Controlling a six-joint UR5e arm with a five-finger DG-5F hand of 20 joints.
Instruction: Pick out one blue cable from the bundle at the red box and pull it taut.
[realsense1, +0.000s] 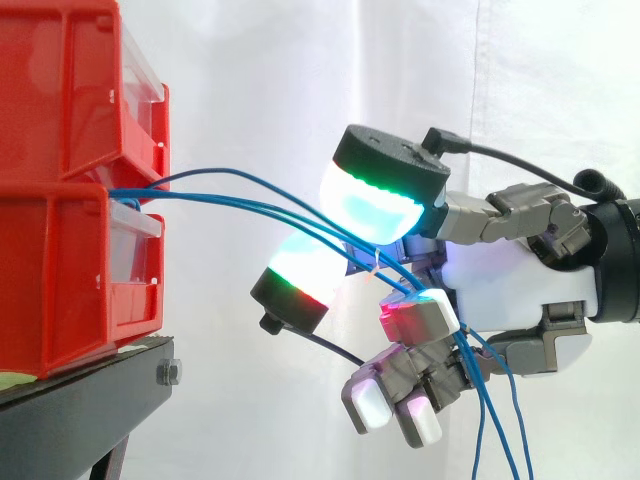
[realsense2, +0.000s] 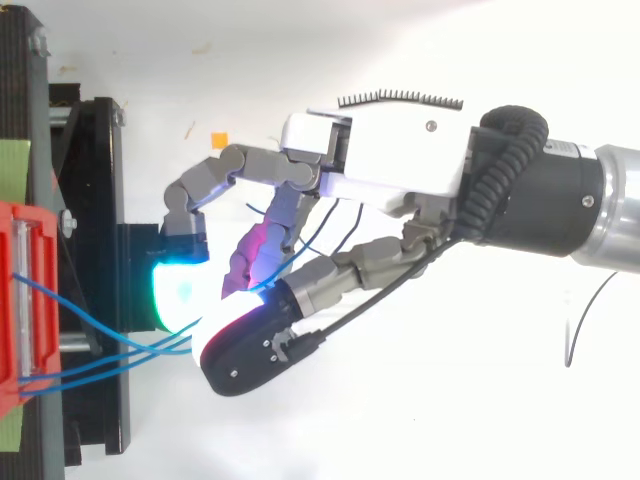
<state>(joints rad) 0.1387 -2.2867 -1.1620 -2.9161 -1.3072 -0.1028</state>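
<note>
- cables (realsense1: 200, 196) run from the box (realsense1: 60, 270) out to the hand (realsense1: 520, 275), nearly straight.
- fingers (realsense1: 370, 205) curl round several cables (not one alone); singling out and tautening remain, i judge.

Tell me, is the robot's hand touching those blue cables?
Touching. In the side view the blue cables run between curled fingers of the hand and bend sharply down there.
</note>
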